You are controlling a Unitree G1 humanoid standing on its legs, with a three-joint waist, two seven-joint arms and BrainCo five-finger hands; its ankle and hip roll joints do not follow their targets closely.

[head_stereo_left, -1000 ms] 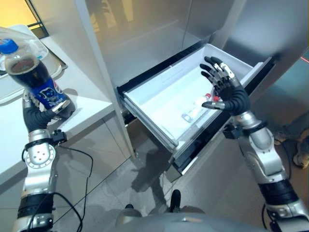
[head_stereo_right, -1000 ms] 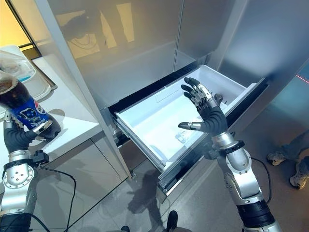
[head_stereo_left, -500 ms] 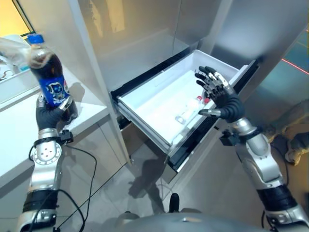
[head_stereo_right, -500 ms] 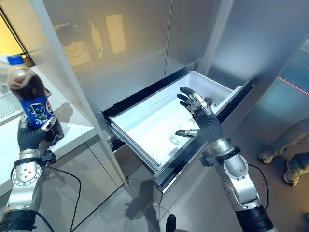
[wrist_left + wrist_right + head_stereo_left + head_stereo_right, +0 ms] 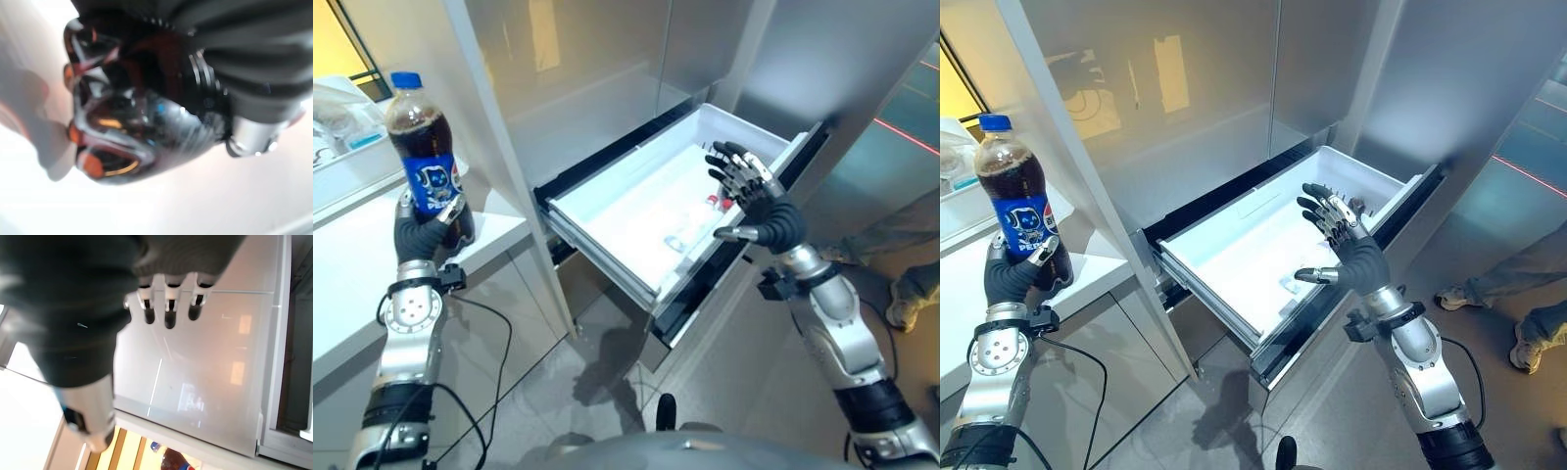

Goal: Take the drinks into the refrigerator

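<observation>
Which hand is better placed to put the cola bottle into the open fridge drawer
Left. The left hand already grips the cola bottle upright above the white counter. The right hand hovers open and empty over the open drawer.

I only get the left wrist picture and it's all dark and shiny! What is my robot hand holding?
Observer: The left hand is curled round the lower part of a cola bottle with a blue cap and blue label, held upright over the white counter.
Operator: Is the fridge open yet?
Observer: Yes, a white drawer is pulled out from the refrigerator.
Operator: Is anything in the drawer?
Observer: A small bottle lies on its side inside.
Operator: Where's my other hand?
Observer: The right hand is open with fingers spread, above the drawer's front edge.
</observation>
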